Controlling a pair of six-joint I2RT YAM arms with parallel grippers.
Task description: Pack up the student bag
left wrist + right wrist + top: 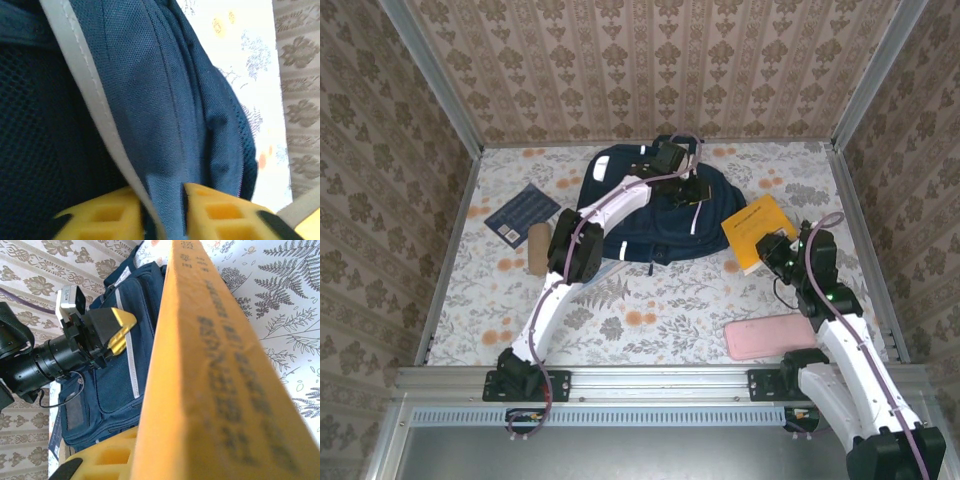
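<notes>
Fabric of the student bag [660,235] is bunching inside the nearly shut left gripper [162,210], while the right gripper [769,250] is clamping a yellow book [755,225] just right of the bag.

The student bag [660,240] takes up the middle back of the tabletop [660,310], and the left arm [610,205] lies over it. A blue book [523,213] and a brown roll [537,250] block the left side. A yellow book [750,222] and a pink case [775,337] block the right. There is room to pass over the bare front middle and both back corners.
</notes>
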